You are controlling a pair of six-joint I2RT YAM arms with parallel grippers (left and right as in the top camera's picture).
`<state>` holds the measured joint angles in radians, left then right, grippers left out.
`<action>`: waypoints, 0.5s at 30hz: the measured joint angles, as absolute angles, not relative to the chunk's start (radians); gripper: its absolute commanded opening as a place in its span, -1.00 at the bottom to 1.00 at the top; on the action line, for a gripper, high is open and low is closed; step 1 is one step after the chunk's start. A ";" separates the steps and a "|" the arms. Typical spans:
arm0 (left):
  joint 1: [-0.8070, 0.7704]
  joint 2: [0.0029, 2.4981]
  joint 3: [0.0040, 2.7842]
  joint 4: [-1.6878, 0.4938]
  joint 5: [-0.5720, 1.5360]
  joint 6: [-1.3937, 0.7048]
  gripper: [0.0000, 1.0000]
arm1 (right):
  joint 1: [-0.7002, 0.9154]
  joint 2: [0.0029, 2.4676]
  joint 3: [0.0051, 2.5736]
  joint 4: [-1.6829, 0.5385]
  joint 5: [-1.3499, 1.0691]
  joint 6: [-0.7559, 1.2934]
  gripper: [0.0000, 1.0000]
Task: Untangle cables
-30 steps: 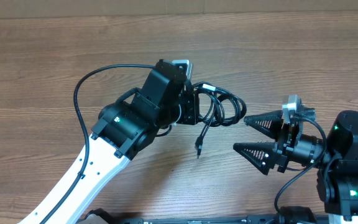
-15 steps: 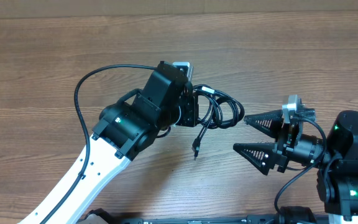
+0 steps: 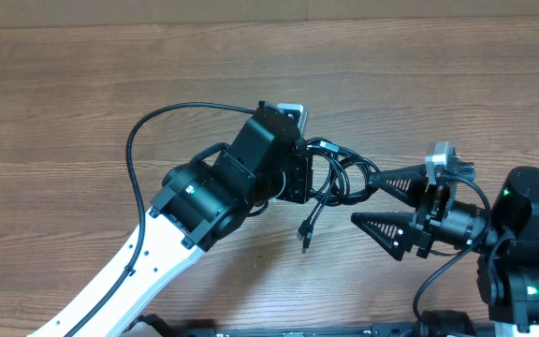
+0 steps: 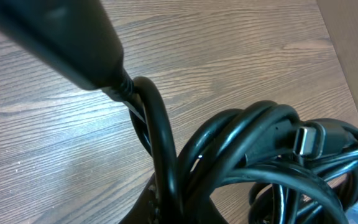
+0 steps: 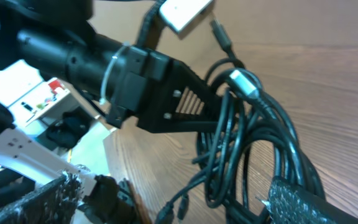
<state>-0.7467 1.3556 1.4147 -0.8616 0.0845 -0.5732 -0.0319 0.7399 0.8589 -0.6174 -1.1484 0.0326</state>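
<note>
Brown wood-grain table (image 3: 82, 94), both arms over it.

White-and-black left arm (image 3: 148, 253) reaches in from the lower left. All-black right arm (image 3: 522, 225) sits at the right edge, pointing left.

Task item is the thin black cables (image 3: 340, 173), wound in loose loops. The bundle sits at the tip of the left gripper (image 3: 298, 176), between it and the right gripper (image 3: 365, 199).

Left gripper is clenched on the cables. In the right wrist view its black ribbed finger (image 5: 179, 102) runs into the loops. The left wrist view shows strands (image 4: 253, 149) packed close to the lens with table (image 4: 42, 137) behind.

Right gripper is spread wide and holds nothing. In the overhead view its upper finger (image 3: 396, 178) tips into the bundle's right-hand loop, but I cannot tell if it actually touches. The lower finger (image 3: 377, 229) is clear of the loops, below and to their right. The right wrist view puts one textured pad (image 5: 297, 199) right by the lowest strands.

Small white box (image 3: 291, 112) sits on the left wrist, just behind that gripper.

Two loose ends hang below the left gripper, apart from the loops. A silver-tipped plug (image 5: 241, 79) sits on top of the bundle, near the left gripper's finger. A flat connector (image 4: 306, 140) shows in the left wrist view, nested among the strands.
</note>
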 measured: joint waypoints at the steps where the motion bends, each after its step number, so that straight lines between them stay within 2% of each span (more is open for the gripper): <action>1: -0.747 1.356 1.415 -0.863 0.084 -0.572 -0.91 | -0.032 0.740 0.859 -0.626 -1.135 0.032 0.90; 15: -0.747 1.356 1.414 -0.815 0.132 -0.497 -0.92 | -0.033 0.740 0.859 -0.670 -0.984 0.029 0.92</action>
